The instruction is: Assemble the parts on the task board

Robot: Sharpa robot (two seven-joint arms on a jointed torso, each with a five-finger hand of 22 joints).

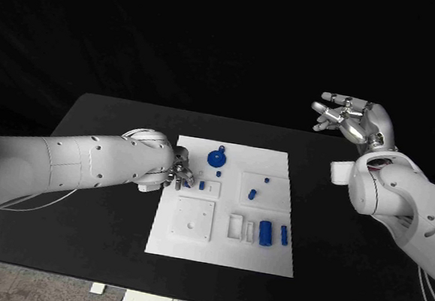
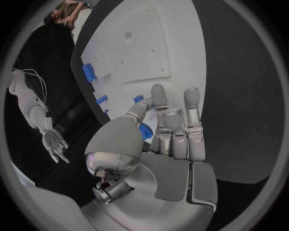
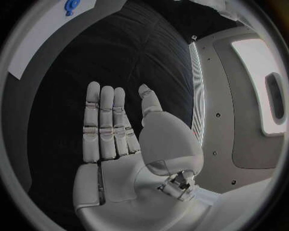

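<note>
Nearest me on the white board [image 1: 188, 245], two blue pegs [image 1: 272, 234] lie loose by their slots, so I judge most work remains. At its left edge my left hand [image 1: 174, 173] pinches a small blue part [image 2: 145, 131]. Farther off, my right hand [image 1: 353, 120] hovers with fingers apart, holding nothing.

A robotics lab or test stand: a black table [image 1: 93, 254] stands against a dark, curtained-looking background, and on its middle lies a white task board [image 1: 188, 249] with small blue parts [image 1: 265, 233]. Two white robot arms reach in from the left and right.
</note>
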